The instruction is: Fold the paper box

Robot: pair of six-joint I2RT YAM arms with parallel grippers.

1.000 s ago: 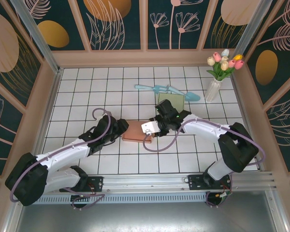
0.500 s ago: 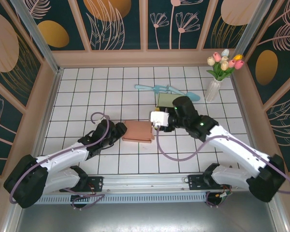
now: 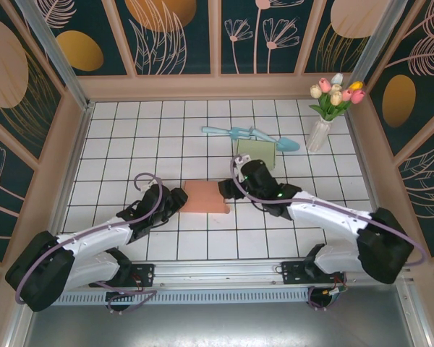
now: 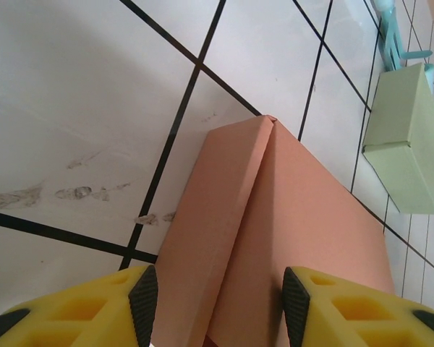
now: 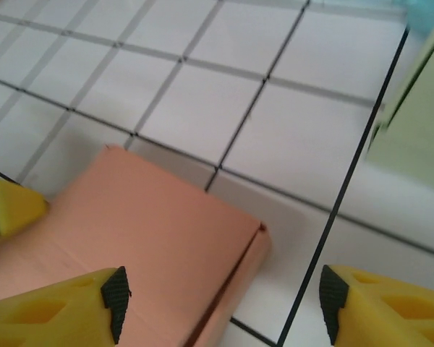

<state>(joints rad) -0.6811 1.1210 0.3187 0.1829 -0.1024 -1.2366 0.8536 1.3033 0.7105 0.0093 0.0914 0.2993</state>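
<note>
The salmon paper box (image 3: 205, 196) lies closed and flat on the white tiles (image 3: 166, 144). My left gripper (image 3: 175, 199) is at its left end. In the left wrist view the box (image 4: 275, 217) runs between the jaws of this gripper (image 4: 220, 307), which stands open astride the box's left edge, one pad beside the side wall and one over the top. My right gripper (image 3: 228, 189) is at the box's right end. In its own view this gripper (image 5: 224, 307) is open wide, above the box's corner (image 5: 159, 231) and the bare tile beside it.
A pale green box (image 3: 257, 150) stands just behind the right arm, also seen as a green box (image 4: 401, 137) from the left wrist. Teal tools (image 3: 249, 135) lie behind it. A vase of tulips (image 3: 320, 134) stands at the back right. Wooden walls enclose the floor.
The right gripper's jaws have widened. The right arm rose and is now above the box's right end. The left arm has hardly moved.
</note>
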